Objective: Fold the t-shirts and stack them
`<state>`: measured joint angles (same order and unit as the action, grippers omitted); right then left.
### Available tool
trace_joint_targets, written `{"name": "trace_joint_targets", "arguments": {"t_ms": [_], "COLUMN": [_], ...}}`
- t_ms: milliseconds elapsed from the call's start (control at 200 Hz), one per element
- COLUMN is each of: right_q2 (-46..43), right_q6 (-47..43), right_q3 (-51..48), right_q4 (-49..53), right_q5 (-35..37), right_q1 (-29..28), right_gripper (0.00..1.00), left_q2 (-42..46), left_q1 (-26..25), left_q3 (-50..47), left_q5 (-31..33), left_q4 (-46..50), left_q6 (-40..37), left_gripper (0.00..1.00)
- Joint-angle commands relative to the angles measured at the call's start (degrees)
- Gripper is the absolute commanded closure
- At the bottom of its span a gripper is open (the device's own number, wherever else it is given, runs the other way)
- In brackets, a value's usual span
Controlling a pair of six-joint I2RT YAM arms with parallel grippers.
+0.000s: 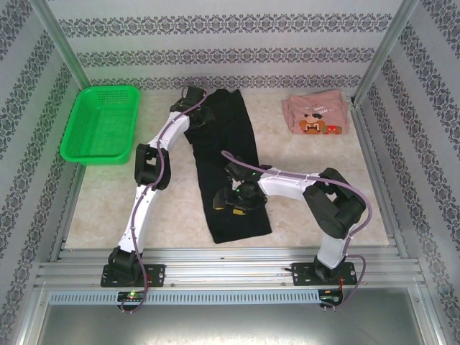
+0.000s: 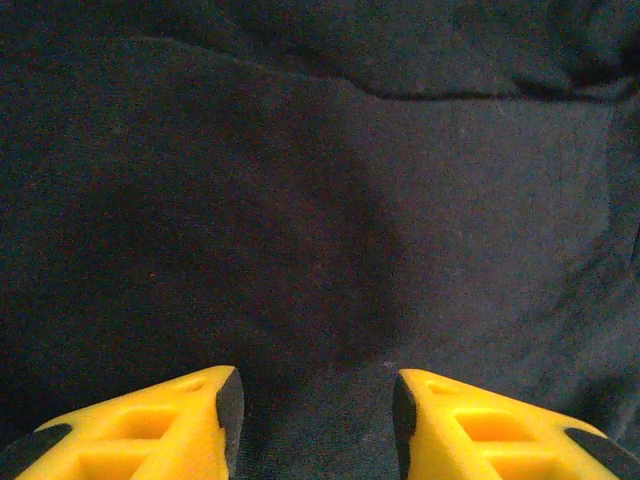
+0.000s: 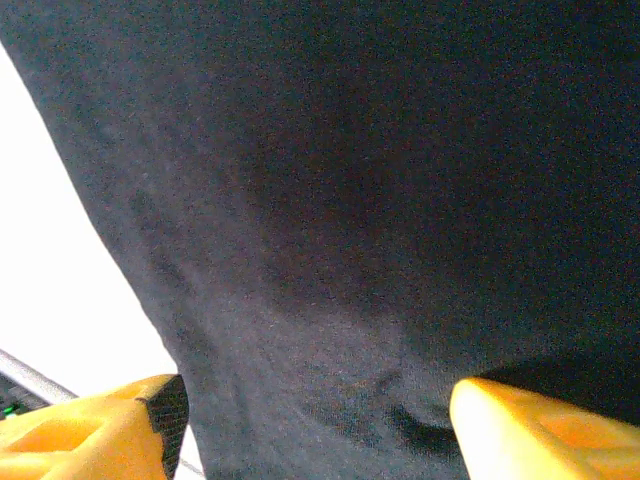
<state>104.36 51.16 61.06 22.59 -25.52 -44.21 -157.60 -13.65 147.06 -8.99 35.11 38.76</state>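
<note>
Black tee (image 1: pixel 223 129) under L pincer (image 2: pixel 316 400), R pincer (image 3: pixel 318 400), both agape; top cam adds pink tee (image 1: pixel 316 115).

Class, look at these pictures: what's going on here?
Two robot arms are working on the black t-shirt, which lies stretched lengthwise down the middle of the table. The left arm's fingers hover open over its far end, the right arm's fingers open over its near end; neither has closed on it. The pink t-shirt sits folded at the far right.
</note>
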Motion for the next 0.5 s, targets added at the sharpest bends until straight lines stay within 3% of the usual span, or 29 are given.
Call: {"name": "trace_joint_targets", "arguments": {"t_ms": [0,195,355,400,495], "right_q2": [6.0,9.3,10.2,9.3,5.8], "right_q6": [4.5,11.1,11.6,11.6,11.5], "right_q3": [0.4,4.0,6.2,6.0,5.9], "right_q4": [-1.2,-7.2,-6.3,-5.9,-5.0], "right_q5": [-3.0,-6.8,-6.7,-6.5,-5.9], "right_q1": [-2.1,-3.9,-5.2,-5.1,-5.0], "right_gripper": [0.27,0.27,0.25,0.24,0.2], "left_q2": [-4.7,-6.1,-5.9,-5.1,-1.6], "left_q1": [0.1,0.2,1.2,1.8,3.0], "left_q3": [0.8,3.1,3.1,2.9,2.0], "left_q5": [-5.5,-8.4,-9.4,-10.2,-11.7], "left_q4": [-1.8,-4.0,-3.6,-3.1,-4.2], "left_q6": [-1.6,-3.3,-2.9,-1.8,0.3], "left_gripper": [0.53,0.5,0.48,0.44,0.24]}}
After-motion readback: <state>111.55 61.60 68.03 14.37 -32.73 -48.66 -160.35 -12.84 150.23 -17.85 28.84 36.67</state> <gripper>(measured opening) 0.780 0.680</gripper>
